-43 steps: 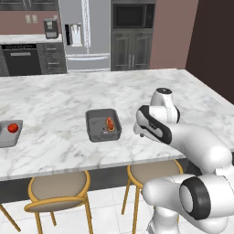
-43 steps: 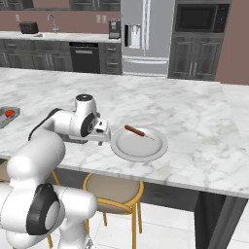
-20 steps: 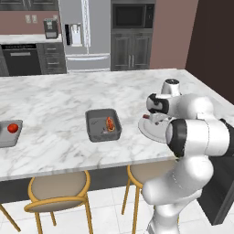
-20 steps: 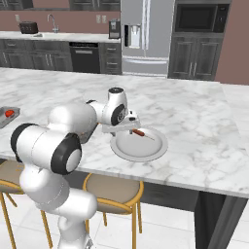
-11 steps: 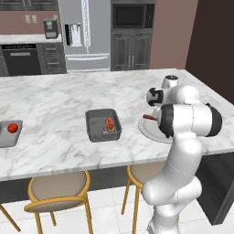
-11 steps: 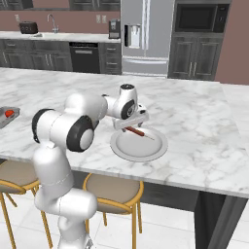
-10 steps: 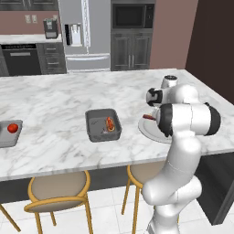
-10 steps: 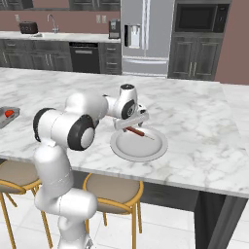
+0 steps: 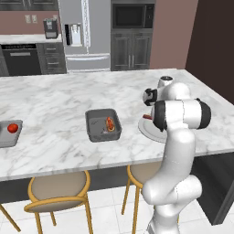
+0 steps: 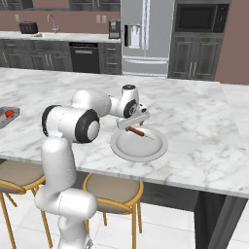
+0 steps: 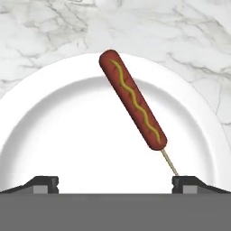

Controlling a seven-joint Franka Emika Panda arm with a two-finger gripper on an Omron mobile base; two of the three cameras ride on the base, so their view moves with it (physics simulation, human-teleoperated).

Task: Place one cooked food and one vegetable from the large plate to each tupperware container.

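Pincer [image 11: 115, 181] spread wide over plate [image 11: 67, 135], arm hiding plate's far edge.

Under my pincer [image 11: 115, 181] the large plate [image 11: 58, 149] looks smooth, glazed white, faintly glossy. On that plate the sausage [image 11: 132, 105] has a shiny reddish skin with a mustard squiggle, on a pale wooden stick [image 11: 169, 163]. Around the plate, the counter [image 11: 40, 40] is polished grey-veined marble.

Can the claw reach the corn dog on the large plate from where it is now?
Probably yes. The open claw hangs right over the large plate, and the corn dog lies bare ahead of its fingertips with nothing between them.
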